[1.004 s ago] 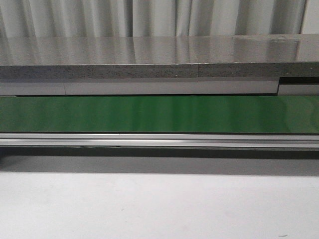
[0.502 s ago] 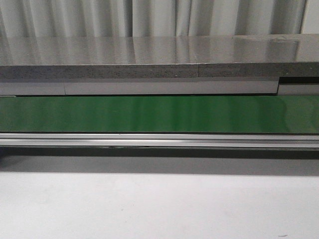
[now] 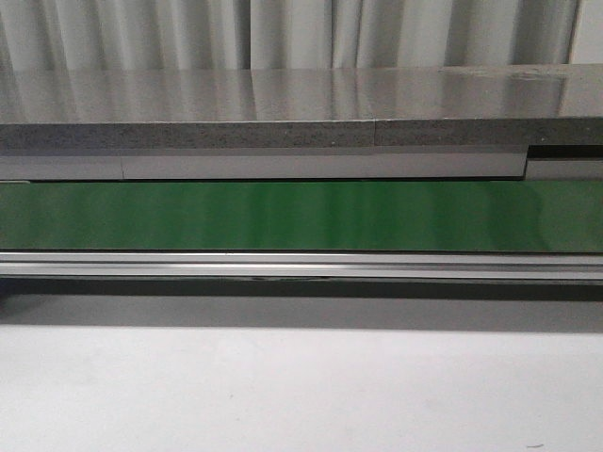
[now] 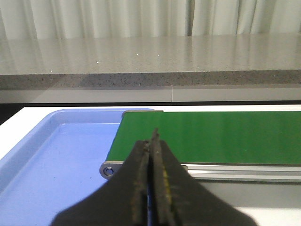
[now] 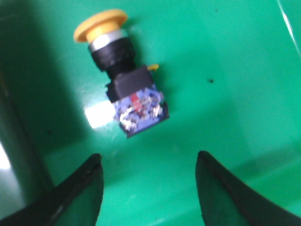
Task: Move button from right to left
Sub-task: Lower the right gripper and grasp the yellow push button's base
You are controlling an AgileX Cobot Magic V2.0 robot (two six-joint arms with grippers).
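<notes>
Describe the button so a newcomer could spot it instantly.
Look at the green surface in the right wrist view, just beyond the open right gripper. The button lies there on its side, alone: yellow mushroom cap, silver collar, black body ending in a blue terminal block.

Green conveyor belt, blue tray, grey stone counter.

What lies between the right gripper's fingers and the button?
Only bare green belt, as the right wrist view shows. The open right gripper hangs apart from the button, which lies on its side.
</notes>
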